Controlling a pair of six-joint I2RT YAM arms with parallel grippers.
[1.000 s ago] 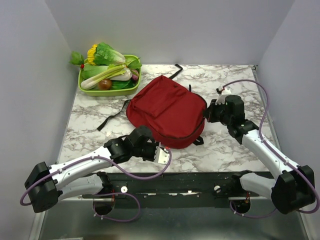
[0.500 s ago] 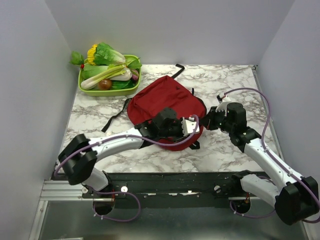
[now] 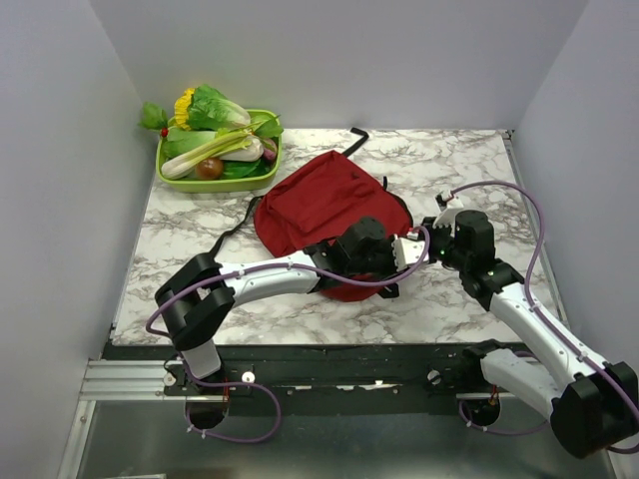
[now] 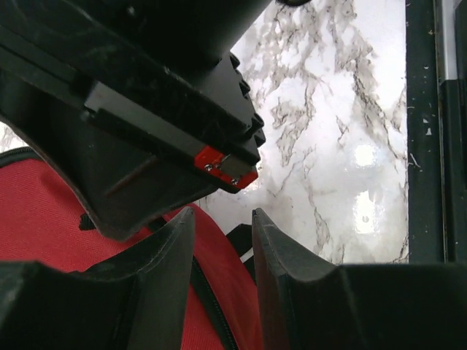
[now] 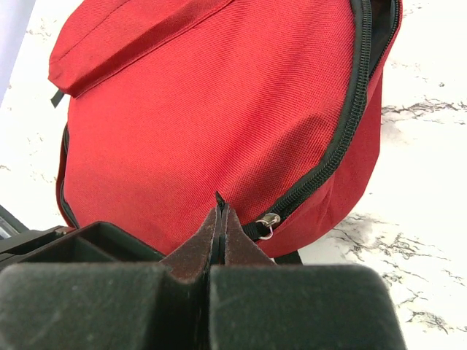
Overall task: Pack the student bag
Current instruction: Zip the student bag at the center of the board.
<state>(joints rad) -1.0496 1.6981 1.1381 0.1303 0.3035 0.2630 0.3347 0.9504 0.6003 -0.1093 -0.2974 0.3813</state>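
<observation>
Student bag (image 3: pixel 319 200): red, flat on the table (image 3: pixel 449 160).
Left gripper (image 4: pixel 222 217): jaws a little apart, at the bag's edge.
Right gripper (image 5: pixel 220 208): jaws pressed together beside the zipper pull (image 5: pixel 268 221).

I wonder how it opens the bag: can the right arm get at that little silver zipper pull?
Probably yes. The zipper pull lies uncovered at the edge of the bag, right beside the right arm's fingers. They are shut, so they would need to open first.
</observation>
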